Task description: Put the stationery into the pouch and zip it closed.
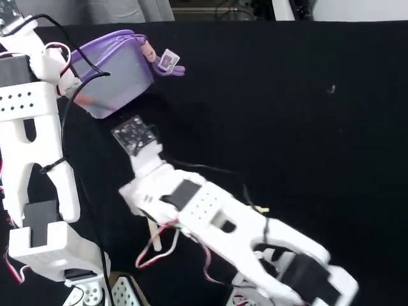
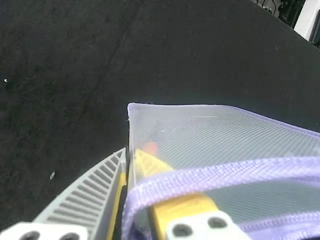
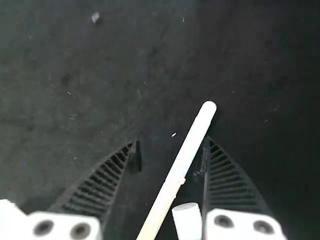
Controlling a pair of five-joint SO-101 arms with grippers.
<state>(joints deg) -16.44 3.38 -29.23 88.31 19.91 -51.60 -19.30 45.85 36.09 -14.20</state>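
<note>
Black tabletop (image 1: pixel 306 127) is stretching beneath both arms. The left gripper (image 2: pixel 131 155) is clamping one end of the translucent ribbed plastic pouch with purple fabric trim (image 1: pixel 118 70), holding it with its mouth gaping; something orange is showing through its wall. Well apart from that pouch, toward the arm bases, a slim white cylindrical pen (image 3: pixel 192 135) is lying between the wide-spread fingers of the right gripper (image 3: pixel 170 145). Closing squarely across the shaft should avoid a skewed pinch.

A black cloth (image 1: pixel 306 140) covers the table, with a grey curtain (image 1: pixel 127 9) behind.
</note>
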